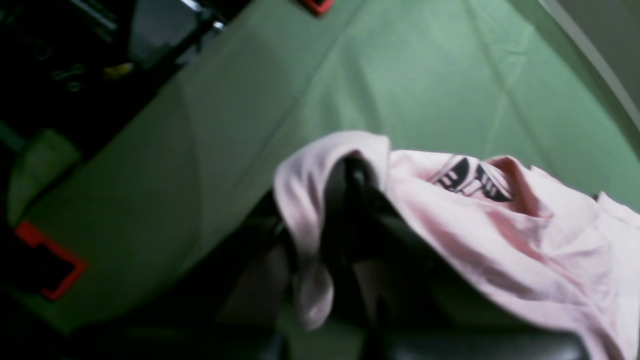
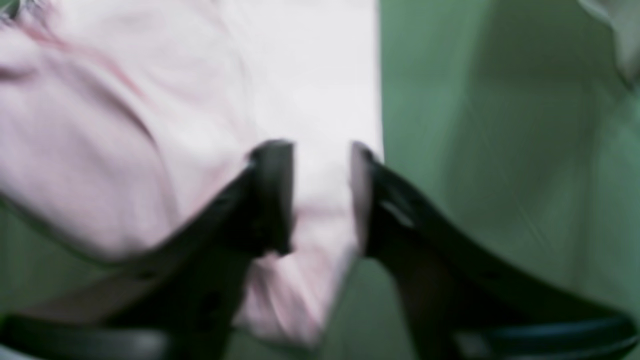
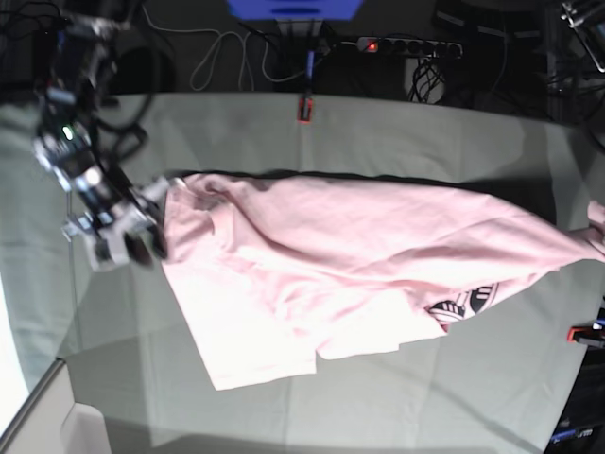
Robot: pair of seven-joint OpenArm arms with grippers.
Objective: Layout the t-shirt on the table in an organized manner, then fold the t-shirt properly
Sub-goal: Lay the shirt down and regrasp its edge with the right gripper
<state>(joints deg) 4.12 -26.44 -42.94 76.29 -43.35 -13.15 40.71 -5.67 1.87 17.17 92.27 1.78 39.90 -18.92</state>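
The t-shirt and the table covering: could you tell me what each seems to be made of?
The t-shirt looks like soft, matte knit fabric, likely cotton: it drapes and wrinkles loosely, with black printed lettering. The table is covered in a thin, pale grey-green matte woven cloth, creased and held by a red clamp.

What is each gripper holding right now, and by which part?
The left gripper is shut on a bunched edge of the t-shirt, fabric draped over its fingers. The right gripper stands open, above the shirt's edge, gripping nothing.
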